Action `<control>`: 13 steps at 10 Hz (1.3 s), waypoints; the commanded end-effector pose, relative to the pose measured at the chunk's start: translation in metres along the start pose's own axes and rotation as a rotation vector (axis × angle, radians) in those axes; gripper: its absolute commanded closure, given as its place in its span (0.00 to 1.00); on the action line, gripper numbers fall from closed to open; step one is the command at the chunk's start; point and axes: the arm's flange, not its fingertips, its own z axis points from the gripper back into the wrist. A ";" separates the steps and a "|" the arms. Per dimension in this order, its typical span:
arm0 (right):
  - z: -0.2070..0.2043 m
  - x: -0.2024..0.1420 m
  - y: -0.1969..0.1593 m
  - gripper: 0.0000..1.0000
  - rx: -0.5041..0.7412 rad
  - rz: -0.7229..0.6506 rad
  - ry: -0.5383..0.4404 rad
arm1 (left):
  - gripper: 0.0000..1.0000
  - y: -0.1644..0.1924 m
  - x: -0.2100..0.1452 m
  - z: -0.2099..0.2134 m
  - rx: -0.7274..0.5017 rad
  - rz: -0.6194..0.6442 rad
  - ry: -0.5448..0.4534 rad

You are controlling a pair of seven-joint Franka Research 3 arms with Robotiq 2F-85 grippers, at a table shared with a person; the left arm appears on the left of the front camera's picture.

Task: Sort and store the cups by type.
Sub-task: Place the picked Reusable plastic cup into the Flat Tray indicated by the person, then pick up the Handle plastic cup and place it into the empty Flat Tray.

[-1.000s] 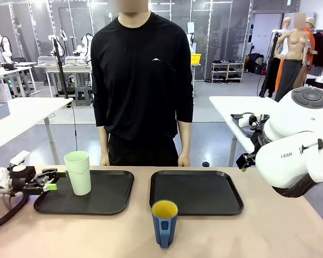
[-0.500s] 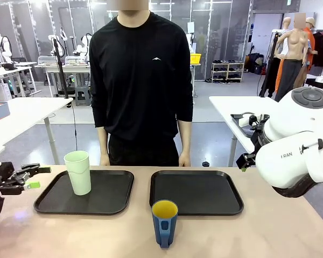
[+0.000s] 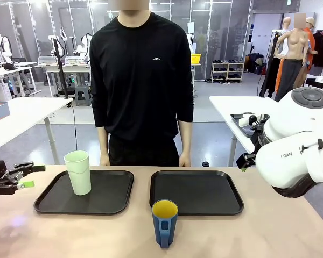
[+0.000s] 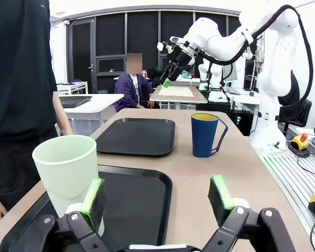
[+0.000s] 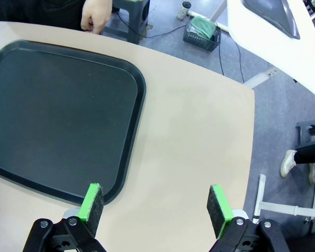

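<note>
The pale mint-green tumbler (image 3: 78,172) stands upright on the far left part of the left black tray (image 3: 107,201). On the bare table in front of the left part of the right tray stands the dark blue mug (image 3: 164,222), yellow inside, its handle toward me. My left gripper (image 3: 32,176) hovers open at the table's left edge, apart from the tumbler. Its wrist view has the tumbler (image 4: 68,176) close behind the left finger (image 4: 93,195) and the mug (image 4: 205,135) farther off. My right gripper (image 5: 155,202) is open over the table beside the right tray (image 5: 58,110).
A person in black stands at the far side, hands hanging at the table edge; one hand (image 5: 97,16) shows beyond the right tray (image 3: 196,191), which holds nothing. My right arm (image 3: 296,145) is raised at the table's right side.
My left gripper has drawn back leftward from the tumbler, from the left tray's edge to the table's left edge, staying open. The cups and the right arm have not moved.
</note>
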 end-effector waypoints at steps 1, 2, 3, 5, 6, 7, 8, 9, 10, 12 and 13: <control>0.000 0.000 0.000 0.00 -0.003 0.007 0.001 | 0.00 0.002 0.000 -0.001 -0.003 -0.003 0.001; 0.000 0.000 0.000 0.00 -0.003 0.007 0.001 | 0.00 0.002 0.000 -0.001 -0.003 -0.003 0.001; 0.000 0.000 0.000 0.00 -0.003 0.007 0.001 | 0.00 0.002 0.000 -0.001 -0.003 -0.003 0.001; 0.000 0.000 0.000 0.00 -0.003 0.007 0.001 | 0.00 0.002 0.000 -0.001 -0.003 -0.003 0.001; 0.000 0.000 0.000 0.00 -0.003 0.007 0.001 | 0.00 0.002 0.000 -0.001 -0.003 -0.003 0.001; 0.000 0.000 0.000 0.00 -0.003 0.007 0.001 | 0.00 0.002 0.000 -0.001 -0.003 -0.003 0.001; 0.000 0.000 0.000 0.00 -0.003 0.007 0.001 | 0.00 0.002 0.000 -0.001 -0.003 -0.003 0.001; 0.000 0.000 0.000 0.00 -0.003 0.007 0.001 | 0.00 0.002 0.000 -0.001 -0.003 -0.003 0.001; 0.000 0.000 0.000 0.00 -0.003 0.007 0.001 | 0.00 0.002 0.000 -0.001 -0.003 -0.003 0.001; 0.000 0.000 0.000 0.00 -0.003 0.007 0.001 | 0.00 0.002 0.000 -0.001 -0.003 -0.003 0.001; 0.000 0.000 0.000 0.00 -0.003 0.007 0.001 | 0.00 0.002 0.000 -0.001 -0.003 -0.003 0.001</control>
